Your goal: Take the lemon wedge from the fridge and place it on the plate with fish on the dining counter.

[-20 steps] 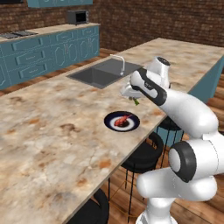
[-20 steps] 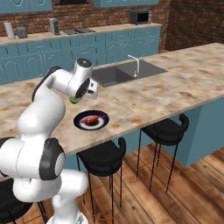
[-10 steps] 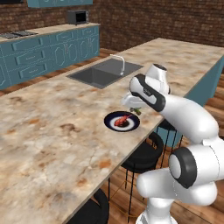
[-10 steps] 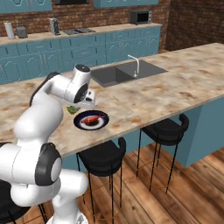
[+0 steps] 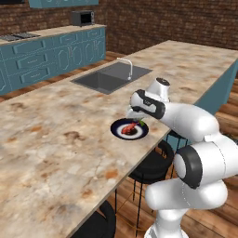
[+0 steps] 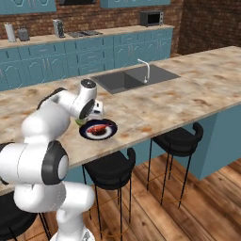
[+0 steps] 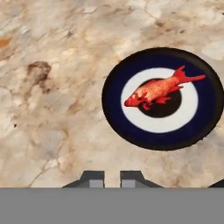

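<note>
Hand view: gripper [image 7: 111, 177] tips are seen nearly together, jaws clenched with a narrow gap. The lemon wedge [image 6: 80, 122], a small yellow-green piece, is seen at the jaws in the right base view, apparently gripped. The plate with fish [image 7: 162, 98] lies on the marbled counter [image 5: 56, 139], just beside the gripper.

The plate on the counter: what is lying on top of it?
A red fish lies across the middle of the plate. No lemon piece shows on it; the hand covers part of its rim in the base views.
</note>
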You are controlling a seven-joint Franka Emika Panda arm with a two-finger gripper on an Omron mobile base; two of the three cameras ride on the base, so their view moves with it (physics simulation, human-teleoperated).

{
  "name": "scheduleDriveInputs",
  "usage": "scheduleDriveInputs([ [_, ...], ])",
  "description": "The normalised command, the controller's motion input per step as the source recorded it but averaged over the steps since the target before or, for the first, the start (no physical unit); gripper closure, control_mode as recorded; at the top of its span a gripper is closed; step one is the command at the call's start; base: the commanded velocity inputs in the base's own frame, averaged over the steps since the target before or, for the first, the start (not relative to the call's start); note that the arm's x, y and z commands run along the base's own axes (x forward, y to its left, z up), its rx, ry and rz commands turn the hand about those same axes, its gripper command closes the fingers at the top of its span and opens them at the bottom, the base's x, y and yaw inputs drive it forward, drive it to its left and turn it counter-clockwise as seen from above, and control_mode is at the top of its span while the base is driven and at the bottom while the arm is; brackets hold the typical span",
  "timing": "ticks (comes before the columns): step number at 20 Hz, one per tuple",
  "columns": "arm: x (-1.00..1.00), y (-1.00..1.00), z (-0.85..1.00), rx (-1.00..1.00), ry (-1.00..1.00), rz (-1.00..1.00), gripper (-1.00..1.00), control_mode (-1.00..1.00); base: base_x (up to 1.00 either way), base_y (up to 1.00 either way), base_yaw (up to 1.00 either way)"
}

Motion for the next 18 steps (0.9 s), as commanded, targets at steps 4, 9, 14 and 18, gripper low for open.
scheduleDriveInputs([
  [4, 0.76, -0.32, -0.31, -0.06, -0.04, -0.05, 1.00, -1.00, 0.00, 0.00, 0.00],
  [9, 0.33, -0.15, -0.14, -0.03, -0.01, -0.01, 1.00, -1.00, 0.00, 0.00, 0.00],
  [14, -0.06, -0.13, -0.36, -0.02, 0.00, -0.04, 1.00, -1.00, 0.00, 0.00, 0.00],
  [18, 0.07, -0.13, -0.43, -0.07, -0.04, -0.15, 1.00, -1.00, 0.00, 0.00, 0.00],
])
